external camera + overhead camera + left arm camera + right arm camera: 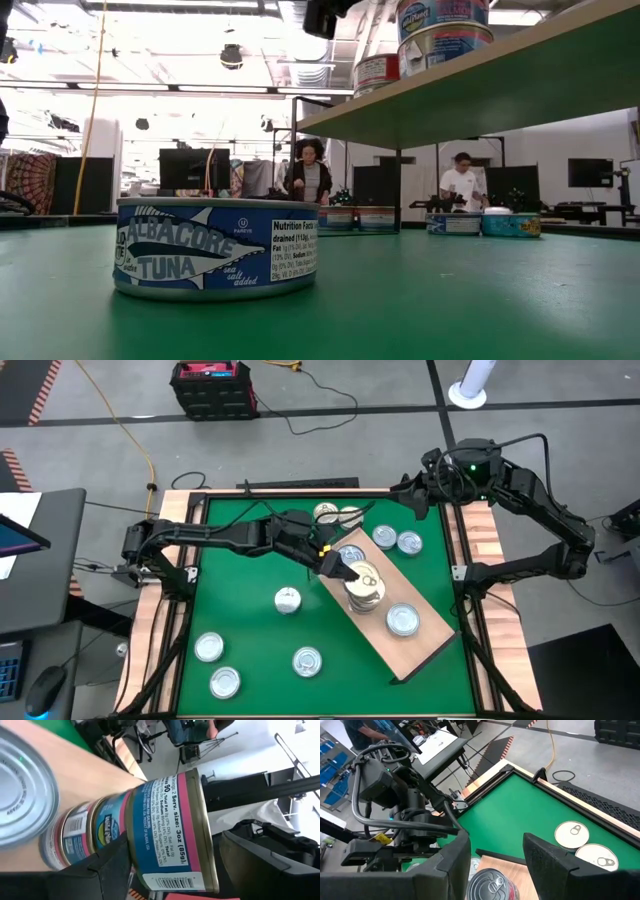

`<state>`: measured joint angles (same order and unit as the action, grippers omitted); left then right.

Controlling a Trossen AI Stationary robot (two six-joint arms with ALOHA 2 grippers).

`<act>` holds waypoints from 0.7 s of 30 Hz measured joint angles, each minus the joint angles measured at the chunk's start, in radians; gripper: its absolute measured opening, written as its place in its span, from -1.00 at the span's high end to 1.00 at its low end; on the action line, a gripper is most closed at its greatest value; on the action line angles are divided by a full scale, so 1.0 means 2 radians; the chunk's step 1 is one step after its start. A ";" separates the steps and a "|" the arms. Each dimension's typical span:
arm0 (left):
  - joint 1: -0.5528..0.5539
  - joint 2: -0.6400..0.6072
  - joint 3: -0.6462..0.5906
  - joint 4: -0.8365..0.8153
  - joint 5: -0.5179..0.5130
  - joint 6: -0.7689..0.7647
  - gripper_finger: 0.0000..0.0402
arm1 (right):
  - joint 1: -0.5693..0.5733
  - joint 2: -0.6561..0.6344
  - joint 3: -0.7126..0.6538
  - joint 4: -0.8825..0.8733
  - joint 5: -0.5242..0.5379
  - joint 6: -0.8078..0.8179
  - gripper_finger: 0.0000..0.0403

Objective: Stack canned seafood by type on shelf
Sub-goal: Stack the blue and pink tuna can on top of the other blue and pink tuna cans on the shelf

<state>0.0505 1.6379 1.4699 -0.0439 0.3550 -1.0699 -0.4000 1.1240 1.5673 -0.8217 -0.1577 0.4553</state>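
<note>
Green matting covers the counter [250,645], and the shelf [425,645], a light-wood board, lies slantwise across its right half; everything below is placed from that board.

Near the board's middle stands a stack of cans [364,588], at least three high in the left wrist view, the top can [170,840] banded pink and blue like the one beneath it. The left gripper [347,572] sits right at this stack, its fingers [107,865] parted, one dark finger lying along the can's side. The step in hand looks like letting the top can go.

To do it well, the fingers should spread fully clear of the rim before the arm lifts, and the lift should go straight up from the board, since any sideways drag could shove a tall, narrow stack over. A check that the top can sits square on its neighbour would be wise first.

Other cans rest on the board: one [402,620] toward its near end, one [397,540] toward its far end. Loose cans [287,600] wait on the mat left of the board, and two more [338,514] beyond its far end.

The right gripper [496,855] waits above the board's far end, fingers apart and holding nothing.
</note>
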 joint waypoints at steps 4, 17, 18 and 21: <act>0.000 0.000 0.000 0.025 -0.011 0.006 -0.40 | 0.000 0.000 0.000 0.000 0.000 0.000 -0.02; -0.003 0.000 0.000 0.031 -0.040 0.017 -0.40 | 0.000 0.000 0.000 -0.001 -0.008 -0.006 -0.02; -0.003 0.000 0.000 0.031 -0.040 0.017 -0.40 | 0.000 0.000 0.000 -0.002 -0.023 -0.007 -0.02; -0.003 0.000 0.000 0.031 -0.040 0.017 -0.40 | 0.007 0.001 0.000 -0.017 -0.080 -0.011 -0.02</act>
<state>0.0444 1.6379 1.4696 0.0174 0.2752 -1.0355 -0.3867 1.1255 1.5676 -0.8550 -0.3183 0.4340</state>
